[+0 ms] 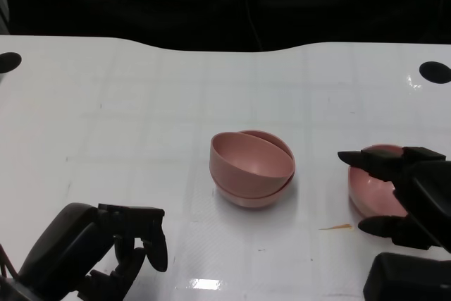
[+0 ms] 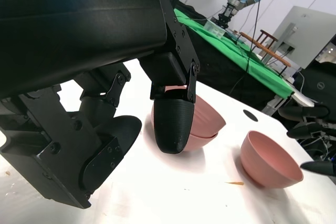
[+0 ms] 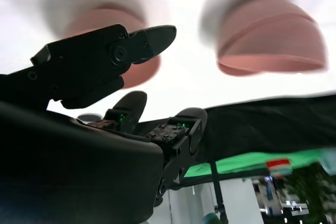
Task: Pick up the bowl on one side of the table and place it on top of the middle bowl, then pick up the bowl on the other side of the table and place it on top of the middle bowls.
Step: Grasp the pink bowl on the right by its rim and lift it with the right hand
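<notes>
Pink stack of 2 bowls (image 1: 251,168) sits at desk centre in the head view: the upper bowl (image 1: 250,154) lies tilted inside the lower bowl (image 1: 248,194), its opening tipped toward 1 o'clock, not seated level. White glossy desk (image 1: 141,125) carries them.

Third pink bowl (image 1: 373,188) stands upright on the desk at 3 o'clock from the stack, well apart from it. Its right part is hidden behind the right hand (image 1: 402,199).

Right hand: fingers spread, holding nothing. 1 finger reaches over the far part of the third bowl, another sits lower, at the bowl's 5 o'clock side. Whether any fingertip touches the bowl cannot be told. The right wrist view is blurred; it shows both pink shapes beyond the spread fingers.

Left hand (image 1: 106,248): at 7 o'clock from the stack, low over the desk, well apart from every bowl. Fingers curled inward, nothing in them. The left wrist view shows the fingers hanging above bare desk, with the stack beyond.

Small orange sliver (image 1: 335,228) lies on the desk at 7 o'clock from the third bowl. 2 dark round holes mark the desk's far corners, 1 at the left (image 1: 10,62), 1 at the right (image 1: 434,72).
</notes>
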{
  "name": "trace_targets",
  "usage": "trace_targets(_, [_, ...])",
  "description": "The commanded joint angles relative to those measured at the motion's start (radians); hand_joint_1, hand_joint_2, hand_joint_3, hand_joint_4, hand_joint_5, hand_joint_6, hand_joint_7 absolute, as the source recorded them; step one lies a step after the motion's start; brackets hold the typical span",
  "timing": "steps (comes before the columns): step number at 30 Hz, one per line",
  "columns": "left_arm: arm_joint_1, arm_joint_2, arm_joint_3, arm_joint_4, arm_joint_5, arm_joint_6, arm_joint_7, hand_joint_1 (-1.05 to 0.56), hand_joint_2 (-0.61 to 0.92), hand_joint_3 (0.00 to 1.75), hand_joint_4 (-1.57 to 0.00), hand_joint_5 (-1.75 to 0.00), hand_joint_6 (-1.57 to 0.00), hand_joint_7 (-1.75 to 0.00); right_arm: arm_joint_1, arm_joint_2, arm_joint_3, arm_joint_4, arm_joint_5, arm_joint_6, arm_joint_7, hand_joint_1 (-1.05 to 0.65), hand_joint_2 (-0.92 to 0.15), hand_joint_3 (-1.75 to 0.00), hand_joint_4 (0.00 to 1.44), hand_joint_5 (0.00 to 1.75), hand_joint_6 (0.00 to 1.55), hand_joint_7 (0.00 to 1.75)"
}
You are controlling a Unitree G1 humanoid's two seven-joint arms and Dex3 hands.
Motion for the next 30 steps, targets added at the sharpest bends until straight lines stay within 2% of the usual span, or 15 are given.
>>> trace_targets(1, [0.005,0.005,0.015,-0.012,0.009,0.01,-0.007,0.01,0.19,1.58,-0.89,-1.67,-0.87,-1.41,0.001,-0.028,0.024,-0.048,-0.109,0.065,0.056,-0.56,-0.85,0.0,0.29,0.46,0.38,0.05])
trace_targets(7, [0.012,0.001,0.012,-0.029,0.006,0.023,-0.011,0.01,0.2,1.59,-0.88,-1.69,-0.86,-1.42,-0.022,-0.036,0.056,-0.035,-0.203,0.124,0.14,-0.6,-0.85,0.0,0.41,0.29,0.42,0.02])
trace_targets(13, [0.009,-0.005,0.009,-0.036,0.014,0.025,-0.009,0.02,0.19,1.6,-0.88,-1.68,-0.86,-1.42,-0.086,-0.053,0.093,0.05,-0.269,0.169,0.208,-0.6,-0.87,-0.01,0.44,0.22,0.42,0.01])
trace_targets(16, [0.006,-0.008,0.006,-0.038,0.022,0.025,-0.01,0.01,0.19,1.6,-0.89,-1.67,-0.86,-1.43,-0.128,-0.066,0.125,0.108,-0.315,0.182,0.239,-0.59,-0.89,-0.01,0.52,0.17,0.45,0.01])
trace_targets(24, [0.012,-0.011,0.008,-0.063,0.024,0.045,-0.023,0.01,0.17,1.6,-0.89,-1.66,-0.87,-1.41,-0.21,-0.078,0.183,0.244,-0.386,0.217,0.273,-0.59,-0.92,-0.04,0.68,0.2,0.46,0.01])
trace_targets(26, [0.01,-0.013,0.009,-0.061,0.023,0.041,-0.022,0.02,0.17,1.61,-0.9,-1.65,-0.88,-1.4,-0.238,-0.085,0.199,0.301,-0.379,0.208,0.275,-0.56,-0.92,-0.05,0.75,0.22,0.52,0.03])
trace_targets(29, [0.008,-0.014,0.008,-0.06,0.025,0.04,-0.025,0.02,0.16,1.61,-0.9,-1.64,-0.88,-1.39,-0.273,-0.104,0.22,0.368,-0.352,0.174,0.282,-0.5,-0.92,-0.08,0.88,0.29,0.6,0.06])
trace_targets(30, [0.008,-0.014,0.008,-0.061,0.025,0.041,-0.026,0.02,0.16,1.61,-0.9,-1.64,-0.88,-1.39,-0.283,-0.108,0.223,0.39,-0.338,0.16,0.275,-0.47,-0.92,-0.09,0.87,0.43,0.65,0.05])
